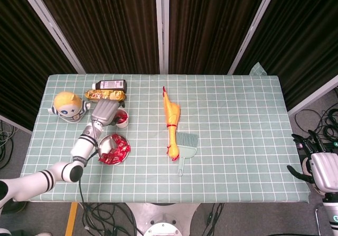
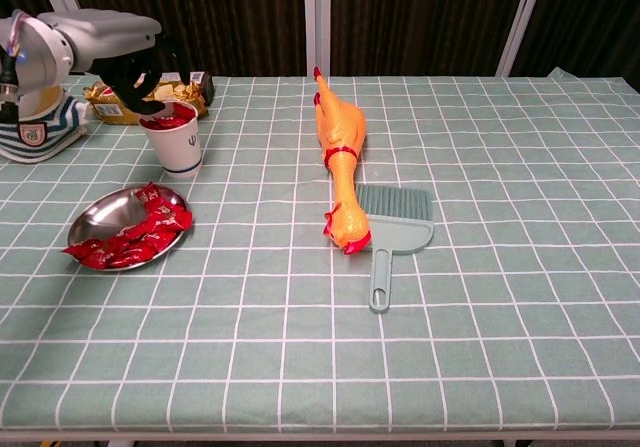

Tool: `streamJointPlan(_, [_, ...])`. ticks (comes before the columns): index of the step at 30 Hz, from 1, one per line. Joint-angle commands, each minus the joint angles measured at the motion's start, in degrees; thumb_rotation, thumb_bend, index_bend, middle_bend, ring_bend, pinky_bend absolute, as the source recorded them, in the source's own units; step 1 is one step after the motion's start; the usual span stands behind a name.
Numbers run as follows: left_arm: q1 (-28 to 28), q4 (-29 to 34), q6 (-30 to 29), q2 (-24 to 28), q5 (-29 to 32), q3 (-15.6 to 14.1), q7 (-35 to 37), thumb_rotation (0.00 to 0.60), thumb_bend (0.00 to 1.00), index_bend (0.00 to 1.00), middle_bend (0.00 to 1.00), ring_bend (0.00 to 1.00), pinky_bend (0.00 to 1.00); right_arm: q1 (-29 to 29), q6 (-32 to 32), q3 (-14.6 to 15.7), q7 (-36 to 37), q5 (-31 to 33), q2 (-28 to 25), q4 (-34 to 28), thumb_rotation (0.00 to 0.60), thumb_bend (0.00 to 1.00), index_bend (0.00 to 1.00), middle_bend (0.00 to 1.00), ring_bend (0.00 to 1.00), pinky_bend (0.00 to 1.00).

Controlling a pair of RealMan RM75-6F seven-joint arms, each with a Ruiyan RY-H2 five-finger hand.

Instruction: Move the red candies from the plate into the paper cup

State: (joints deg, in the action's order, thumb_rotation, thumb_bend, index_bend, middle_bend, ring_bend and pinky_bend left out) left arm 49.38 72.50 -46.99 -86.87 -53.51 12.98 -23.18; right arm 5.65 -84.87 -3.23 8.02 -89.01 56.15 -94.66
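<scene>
A steel plate [image 2: 103,213] with several red candies [image 2: 128,241] lies at the table's near left; the head view shows the plate [image 1: 103,140] and candies [image 1: 117,151] too. Behind it stands a white paper cup [image 2: 173,142] with red candies showing at its rim, also seen in the head view as the cup [image 1: 122,119]. My left hand [image 2: 132,64] hovers just above and left of the cup, fingers apart, nothing in them; in the head view the hand [image 1: 104,112] partly covers the cup. My right hand [image 1: 321,166] hangs off the table's right edge, fingers spread, holding nothing.
A yellow rubber chicken [image 2: 338,147] and a teal dustpan brush [image 2: 392,229] lie mid-table. A round-headed doll [image 2: 30,117], a snack packet [image 2: 115,102] and a dark bottle [image 1: 110,84] sit behind the cup at far left.
</scene>
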Motion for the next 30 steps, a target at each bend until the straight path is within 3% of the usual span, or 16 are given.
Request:
streamJointPlan(1, [-2.17,2.79,-3.96,1.96,-0.66,0.42,1.83,0.6,0.38,0.3,0.79,0.7,0.97,-0.03,-0.05,0.05,-0.07,-0.11,-0.06,-0.03,0.6,0.09,0.17,0.28,0.06,0.33])
streamJointPlan(7, [-9.45,10.34,-15.31,8.23,-5.76,-0.74,5.61,0.6,0.36,0.29,0.71,0.61,0.91,-0.19,-0.47,-0.01,0.32,-0.21,0.09,0.5,0.6,0.09,0.17,0.28,0.06,0.33])
streamJointPlan(15, [-19.69,14.6,-27.26,13.5,-11.68,-5.69,7.89,0.6,0.25,0.29,0.42,0.3,0.4,0.06,-0.73,-0.11,1.6,-0.75,1.31,3.09,0.6,0.11,0.17,0.27,0.06,0.27])
streamJointPlan(17, [-22.94,15.13,-30.68,14.4,-12.84,-7.16,8.79,0.6,0.22,0.29,0.38,0.26,0.33,-0.09,-1.39,-0.08,1.99,-1.23,1.68,3.9,0.6,0.12,0.18,0.25,0.04,0.24])
streamJointPlan(23, [-31.73,17.94,-39.9,16.64,-16.27,-10.91,10.97,0.6,0.21,0.29,0.36,0.24,0.3,-0.57,-3.47,-0.1,2.09,-2.46,3.05,5.31,0.6,0.12,0.17,0.22,0.03,0.22])
streamJointPlan(30, [-38.06,19.08,-46.0,16.73,-21.61,-14.5,10.89,0.6,0.21,0.29,0.36,0.24,0.3,-1.22,-4.48,0.56,2.3,-3.29,4.32,6.03,0.6,0.12,0.17,0.22,0.03,0.21])
